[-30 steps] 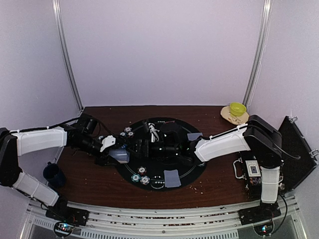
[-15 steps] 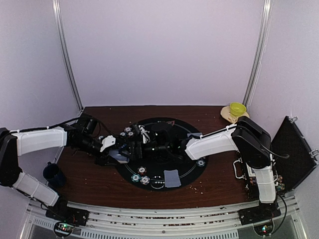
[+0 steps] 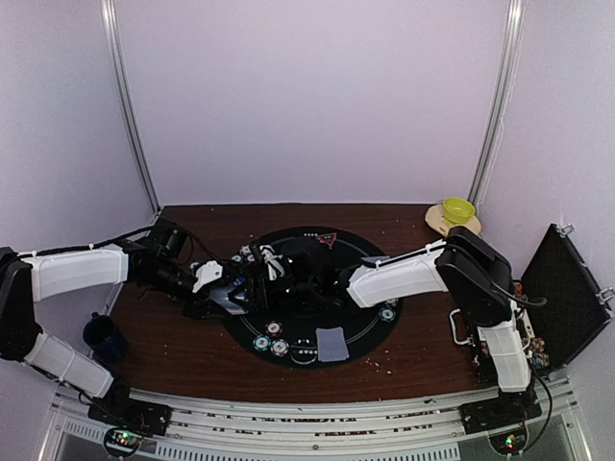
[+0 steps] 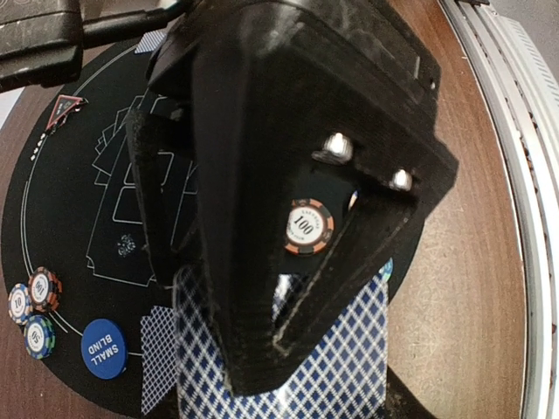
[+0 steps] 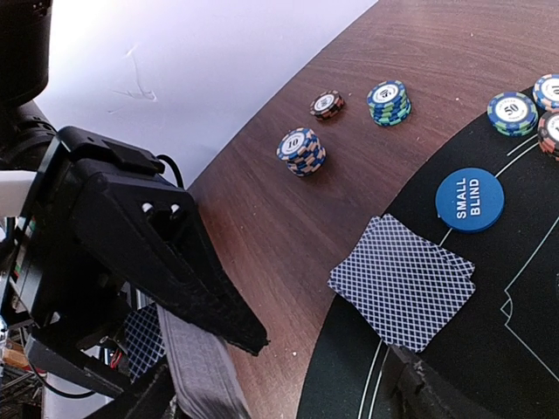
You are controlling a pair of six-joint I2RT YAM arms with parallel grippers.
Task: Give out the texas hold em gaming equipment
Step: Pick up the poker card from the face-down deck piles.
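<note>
The deck [image 4: 341, 367] of blue-diamond-backed cards sits at the 9 o'clock edge of the black mat [image 3: 365, 336]. It is clamped in the left end effector [image 3: 219, 293], just above the line where the mat meets the wooden counter [image 5: 288, 218]. Your right end effector [image 3: 252, 286] reaches across the mat to that same 9 o'clock spot. Its fingers are apart and grip nothing, and the deck's grey edge shows between them in the right wrist view. The step in hand looks like peeling off one card for the next seat, so bring the fingers together on the top card alone. Come in shallow, catch only the exposed edge, and slide the card out along its own plane rather than lifting it, or you will likely drag a second card along. Hold the left end effector steady while you pull, because if its clamp slackens the whole deck could fan onto the mat. A dealt pair [image 5: 402, 279] already lies close by the deck beside the SMALL BLIND button [image 5: 469, 199], and more cards [image 3: 332, 343] lie at 6 o'clock. Carry the new card clear of both, and of the chip stacks [image 3: 269, 341] at 7 o'clock, to a seat not yet served.
</note>
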